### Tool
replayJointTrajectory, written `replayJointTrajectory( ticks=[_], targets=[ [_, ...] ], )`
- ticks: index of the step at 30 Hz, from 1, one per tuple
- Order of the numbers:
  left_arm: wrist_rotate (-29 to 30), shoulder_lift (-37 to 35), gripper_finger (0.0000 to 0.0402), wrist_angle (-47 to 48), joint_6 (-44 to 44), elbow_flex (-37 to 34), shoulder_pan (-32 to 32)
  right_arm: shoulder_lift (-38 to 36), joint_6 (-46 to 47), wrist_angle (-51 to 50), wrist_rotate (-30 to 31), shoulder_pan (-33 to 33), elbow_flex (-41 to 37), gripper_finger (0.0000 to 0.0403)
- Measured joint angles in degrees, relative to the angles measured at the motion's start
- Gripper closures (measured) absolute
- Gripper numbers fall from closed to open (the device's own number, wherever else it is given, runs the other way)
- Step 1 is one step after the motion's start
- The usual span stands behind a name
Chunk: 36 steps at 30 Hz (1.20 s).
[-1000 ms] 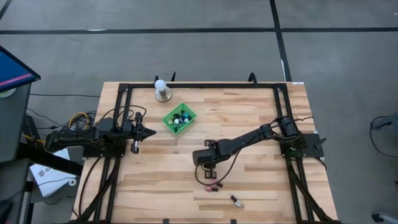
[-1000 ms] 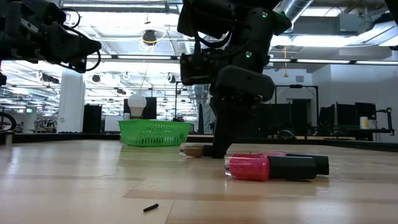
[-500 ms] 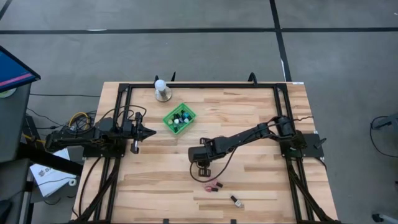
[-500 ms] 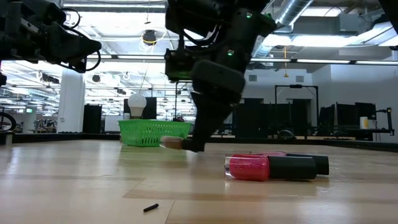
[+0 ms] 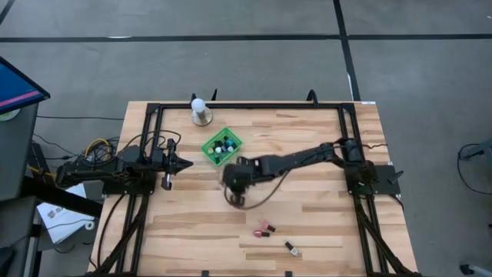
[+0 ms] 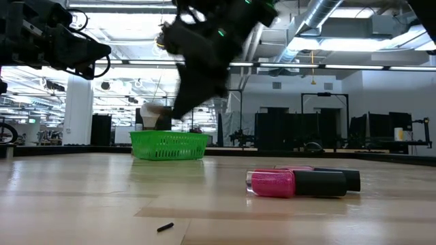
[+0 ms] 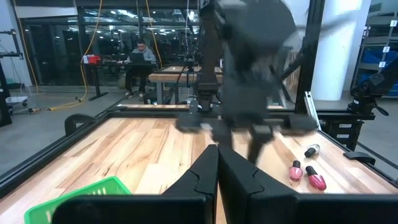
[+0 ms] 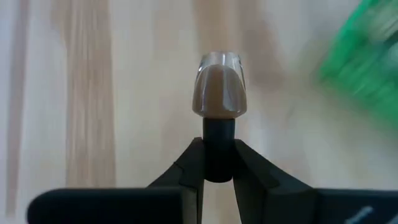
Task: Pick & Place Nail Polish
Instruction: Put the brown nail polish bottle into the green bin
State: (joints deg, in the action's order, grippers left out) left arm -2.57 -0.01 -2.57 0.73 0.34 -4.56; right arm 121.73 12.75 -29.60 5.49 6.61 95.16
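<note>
Now your right gripper (image 8: 217,163) has its fingers clamped on the dark cap of a tan glass nail polish bottle (image 8: 219,90), held above mid-table beside the green mesh basket (image 5: 221,147); left gripper (image 7: 217,177), fingers together, waits at the table's left edge.

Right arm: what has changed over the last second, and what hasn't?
The right gripper, shut on a beige nail polish bottle by its dark cap, lifted it off the table and swung toward the green basket. The left gripper stayed parked, shut. The pink bottles and the dark bottle haven't moved.
</note>
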Motion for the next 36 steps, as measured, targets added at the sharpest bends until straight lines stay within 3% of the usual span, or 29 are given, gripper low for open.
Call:
replayJointTrajectory(
  ticks=[8,13,36],
  targets=[
    [0.0,0.0,0.04,0.0,0.0,0.0,0.0,-0.1,0.7,0.3,7.0,-7.8,10.3,0.0358],
    [0.0,0.0,0.04,0.0,0.0,0.0,0.0,1.7,2.3,0.1,7.3,-12.2,12.6,0.0358],
    [0.1,0.0,0.04,0.0,0.0,0.0,0.0,10.3,11.9,-2.0,10.8,-14.2,12.7,0.0357]
  ],
)
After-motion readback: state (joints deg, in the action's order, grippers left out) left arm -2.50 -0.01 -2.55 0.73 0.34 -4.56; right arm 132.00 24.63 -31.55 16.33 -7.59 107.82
